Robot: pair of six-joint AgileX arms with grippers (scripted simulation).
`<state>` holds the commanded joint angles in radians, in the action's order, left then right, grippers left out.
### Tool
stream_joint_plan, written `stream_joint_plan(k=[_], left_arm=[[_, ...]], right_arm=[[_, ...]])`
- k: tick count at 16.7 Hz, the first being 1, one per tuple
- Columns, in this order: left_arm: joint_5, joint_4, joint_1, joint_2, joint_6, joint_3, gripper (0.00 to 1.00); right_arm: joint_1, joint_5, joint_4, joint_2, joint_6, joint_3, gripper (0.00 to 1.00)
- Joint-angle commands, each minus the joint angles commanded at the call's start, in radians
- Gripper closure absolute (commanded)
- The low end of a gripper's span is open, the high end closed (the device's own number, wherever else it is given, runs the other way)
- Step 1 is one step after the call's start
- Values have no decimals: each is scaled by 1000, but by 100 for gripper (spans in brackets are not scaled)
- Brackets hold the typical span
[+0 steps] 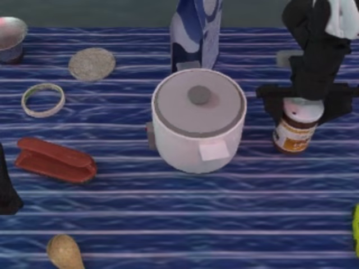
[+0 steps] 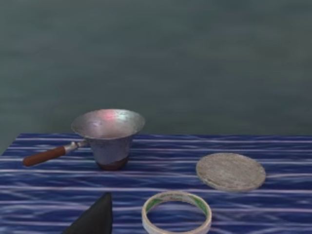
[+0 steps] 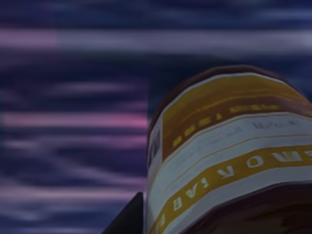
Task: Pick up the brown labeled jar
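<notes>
The brown labeled jar (image 1: 293, 133) stands at the right of the table, to the right of the big white pot; its white lid, orange-yellow label band and dark body show. My right gripper (image 1: 303, 106) reaches down over its lid, the black crossbar spanning both sides. In the right wrist view the jar (image 3: 229, 156) fills the picture and one dark fingertip (image 3: 129, 219) presses against its label, so the gripper is shut on it. The left gripper (image 1: 5, 190) sits parked at the table's left edge, one fingertip (image 2: 100, 214) set far to the side, open.
A big white lidded pot (image 1: 199, 120) stands mid-table with a blue-white carton (image 1: 196, 33) behind it. On the left lie a red case (image 1: 55, 159), a tape ring (image 1: 43, 100), a grey disc (image 1: 92, 63) and a metal pan (image 1: 10, 36). A wooden piece (image 1: 64, 252) lies at the front.
</notes>
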<state>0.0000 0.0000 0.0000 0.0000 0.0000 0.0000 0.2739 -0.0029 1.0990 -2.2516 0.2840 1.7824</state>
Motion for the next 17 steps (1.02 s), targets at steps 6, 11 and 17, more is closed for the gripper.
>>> stream_joint_plan(k=[6,11,17], left_arm=[[0,0,0,0,0,0,0],[0,0,0,0,0,0,0],[0,0,0,0,0,0,0]], right_arm=[[0,0,0,0,0,0,40],[0,0,0,0,0,0,2],[0,0,0,0,0,0,0]])
